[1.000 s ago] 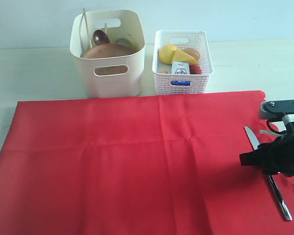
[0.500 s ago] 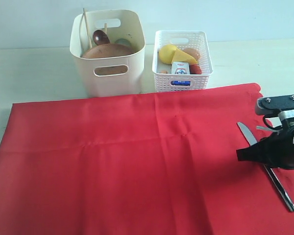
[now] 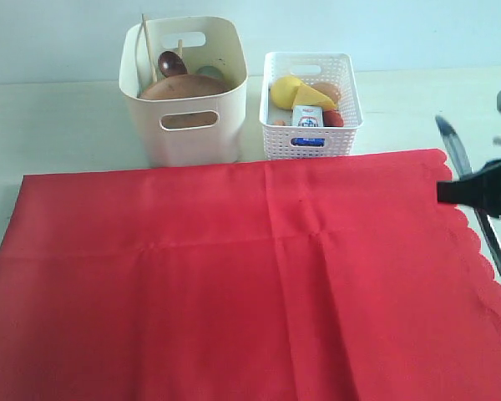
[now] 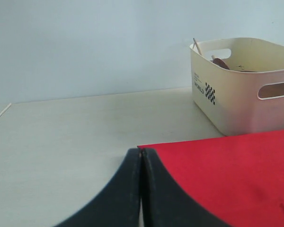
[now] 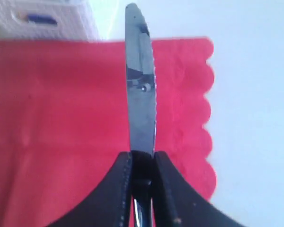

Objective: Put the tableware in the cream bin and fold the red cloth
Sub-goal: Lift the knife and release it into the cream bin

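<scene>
My right gripper (image 3: 451,190) is shut on the silver table knife (image 3: 452,144) and holds it in the air over the scalloped right edge of the red cloth (image 3: 217,267). In the right wrist view the blade (image 5: 141,85) sticks out past the gripper (image 5: 142,156), over the cloth (image 5: 61,118). The cream bin (image 3: 192,146) stands behind the cloth with the brown plate (image 3: 182,86), dark spoon (image 3: 172,63) and chopsticks (image 3: 147,46) inside. My left gripper (image 4: 141,151) is shut well above the table, nothing visible between its fingers; it is out of the exterior view.
A white lattice basket (image 3: 311,142) with toy food and a small milk carton (image 3: 307,115) stands right of the cream bin (image 4: 236,104). Pale tabletop (image 3: 58,125) surrounds the cloth, and a light wall rises behind the bins.
My right gripper closed on the knife, lifted it off the cloth and carried it up and to the right. The cloth shifted slightly left, and its scalloped right edge now shows.
</scene>
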Tool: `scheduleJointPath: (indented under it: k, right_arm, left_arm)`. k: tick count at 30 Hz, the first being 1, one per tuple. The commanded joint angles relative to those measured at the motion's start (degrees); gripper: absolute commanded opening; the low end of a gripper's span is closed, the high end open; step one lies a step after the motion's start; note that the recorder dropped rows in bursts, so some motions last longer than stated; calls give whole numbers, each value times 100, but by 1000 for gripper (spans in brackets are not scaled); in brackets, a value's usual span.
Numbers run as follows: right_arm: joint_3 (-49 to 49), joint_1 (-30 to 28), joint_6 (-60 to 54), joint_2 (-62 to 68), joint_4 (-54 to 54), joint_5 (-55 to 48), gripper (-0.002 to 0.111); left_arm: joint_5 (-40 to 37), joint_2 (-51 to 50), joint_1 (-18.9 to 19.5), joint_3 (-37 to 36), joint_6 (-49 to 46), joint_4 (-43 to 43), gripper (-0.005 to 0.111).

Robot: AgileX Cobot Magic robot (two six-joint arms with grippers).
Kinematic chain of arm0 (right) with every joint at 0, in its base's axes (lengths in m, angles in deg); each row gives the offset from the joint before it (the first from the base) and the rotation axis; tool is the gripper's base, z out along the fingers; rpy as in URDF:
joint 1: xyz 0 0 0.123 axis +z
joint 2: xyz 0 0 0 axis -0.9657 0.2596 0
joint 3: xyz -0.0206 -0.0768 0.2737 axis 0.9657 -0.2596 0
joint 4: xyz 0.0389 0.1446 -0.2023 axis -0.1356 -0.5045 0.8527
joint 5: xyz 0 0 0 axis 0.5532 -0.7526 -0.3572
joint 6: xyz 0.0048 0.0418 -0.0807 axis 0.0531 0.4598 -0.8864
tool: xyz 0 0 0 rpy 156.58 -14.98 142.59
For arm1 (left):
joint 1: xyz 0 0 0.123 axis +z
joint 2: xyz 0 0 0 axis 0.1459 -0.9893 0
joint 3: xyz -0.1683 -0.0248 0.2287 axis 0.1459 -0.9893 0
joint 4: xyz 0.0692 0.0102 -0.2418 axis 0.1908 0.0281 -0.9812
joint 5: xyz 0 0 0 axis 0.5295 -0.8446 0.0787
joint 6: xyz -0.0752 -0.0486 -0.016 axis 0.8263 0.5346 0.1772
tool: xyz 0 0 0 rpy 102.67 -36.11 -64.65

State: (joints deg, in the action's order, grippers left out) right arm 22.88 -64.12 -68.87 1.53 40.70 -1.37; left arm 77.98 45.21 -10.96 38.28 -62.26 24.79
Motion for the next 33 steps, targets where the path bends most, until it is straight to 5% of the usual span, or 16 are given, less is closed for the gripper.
scheduleJointPath:
  k: [1,6,15,27,33]
  right_arm:
    - [981,465,-121,321,-164,584,0]
    - [2780,1294,-771,1976,-141,1440,0]
    - [5806,1685,-229,4372,372,1800,0]
    - [6146,1918,3194,4671,4651,3608,0]
    - [6258,1918,2811,5179,4200,3923,0]
  left_arm:
    - [41,36,-32,3,28,20,0]
    - [41,36,-32,3,28,20,0]
    - [41,36,-32,3,28,20,0]
    - [41,36,-32,3,28,20,0]
    - [41,36,-32,3,28,20,0]
